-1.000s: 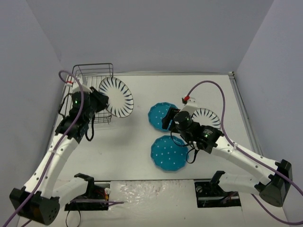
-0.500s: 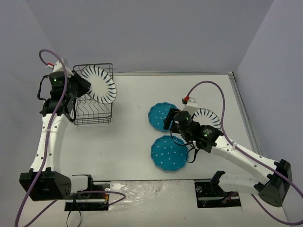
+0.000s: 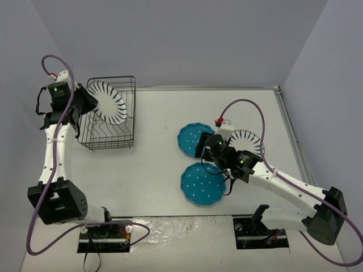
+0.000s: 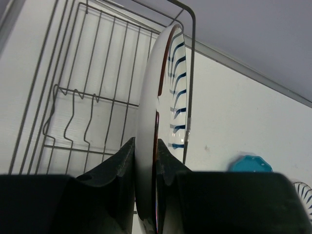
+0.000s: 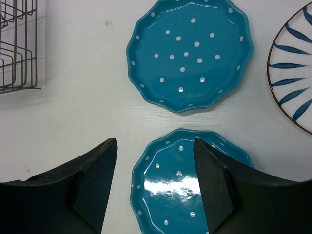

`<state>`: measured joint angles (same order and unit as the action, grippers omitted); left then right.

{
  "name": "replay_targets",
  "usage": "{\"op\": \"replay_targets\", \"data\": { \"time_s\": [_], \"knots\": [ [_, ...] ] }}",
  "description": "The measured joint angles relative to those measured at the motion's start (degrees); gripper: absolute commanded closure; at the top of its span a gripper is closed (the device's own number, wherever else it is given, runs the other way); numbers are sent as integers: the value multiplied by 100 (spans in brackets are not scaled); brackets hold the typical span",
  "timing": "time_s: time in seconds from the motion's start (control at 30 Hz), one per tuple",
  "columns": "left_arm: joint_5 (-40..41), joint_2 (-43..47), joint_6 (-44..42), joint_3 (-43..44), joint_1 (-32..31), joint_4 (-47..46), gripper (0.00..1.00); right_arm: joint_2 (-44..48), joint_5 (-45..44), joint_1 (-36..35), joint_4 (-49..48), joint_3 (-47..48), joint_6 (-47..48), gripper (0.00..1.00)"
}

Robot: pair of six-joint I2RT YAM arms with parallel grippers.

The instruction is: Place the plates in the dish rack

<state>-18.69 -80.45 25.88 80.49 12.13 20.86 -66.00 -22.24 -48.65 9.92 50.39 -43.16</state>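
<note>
The left arm has drawn back toward the far left corner of the table (image 3: 159, 164). Its striped plate (image 3: 108, 102), over the right wall of the dish rack (image 3: 134, 116) half a second ago, now stands on edge over the rack's inside. The right arm has barely shifted.

The left gripper (image 4: 146, 151) is clamped narrowly on that plate's (image 4: 148, 107) rim, one finger on each face. The left wrist view cuts off the plate's lower edge, so whether it touches the rack's (image 4: 190, 73) prongs cannot be told. From above, the left gripper (image 3: 85, 102) is mostly hidden by its wrist.

The right gripper (image 5: 155, 142) is spread wide and holds nothing, hovering above the gap between the two teal plates. The far teal plate (image 5: 190, 56) (image 3: 189, 137) and the near teal plate (image 5: 190, 187) (image 3: 203, 184) lie flat, right of the table's middle. In the top view the right gripper (image 3: 203, 148) covers part of the far one. The other striped plate (image 3: 249, 140) lies toward the right edge, half under the arm, and is cut off at the right wrist frame's border (image 5: 292, 68).
</note>
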Motion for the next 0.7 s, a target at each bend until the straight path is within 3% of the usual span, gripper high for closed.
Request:
{"op": "replay_targets", "data": {
  "time_s": [0.3, 0.7],
  "knots": [
    [54, -14, -107, 0, 705, -168, 100, -72, 67, 36, -141, -85, 14, 40],
    [66, -272, -410, -66, 928, -737, 100, -623, 367, 69, -295, -5, 260, 40]
  ]
}}
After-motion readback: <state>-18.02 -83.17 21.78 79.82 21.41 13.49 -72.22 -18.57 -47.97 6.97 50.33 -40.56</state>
